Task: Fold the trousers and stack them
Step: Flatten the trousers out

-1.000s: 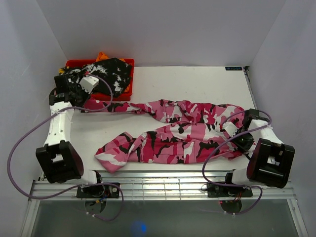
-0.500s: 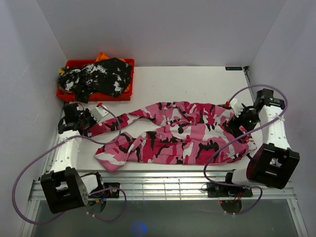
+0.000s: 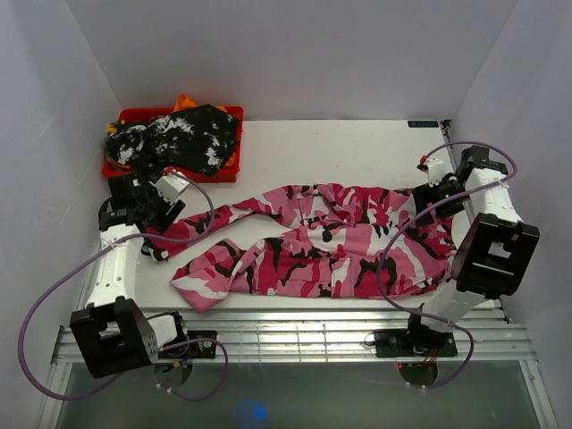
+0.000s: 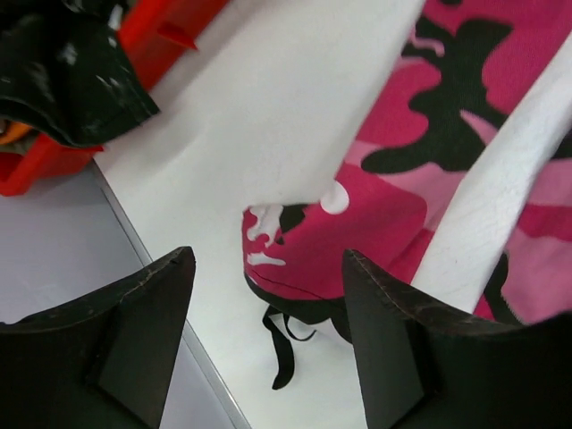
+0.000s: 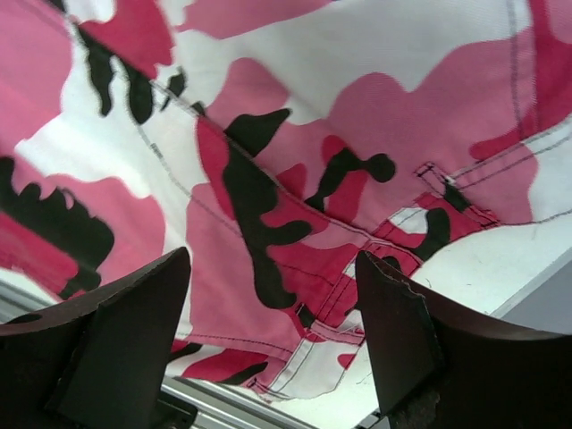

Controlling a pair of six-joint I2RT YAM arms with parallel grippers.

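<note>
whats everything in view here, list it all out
trousers: one pair, pink, white and black camouflage, spread flat across the middle of the table
garment: one, black-and-white mottled, heaped in the bin
orange item: one, orange, behind the garment, mostly hidden
bin: one, red, far left corner of the table
table: one, white
cables: two, purple, one along each arm
left gripper: black fingers, open, above a trouser leg end
right gripper: black fingers, open, above the waist end

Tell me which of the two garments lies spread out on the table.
The pink camouflage trousers; the black-and-white mottled garment sits bunched in the red bin instead.
</note>
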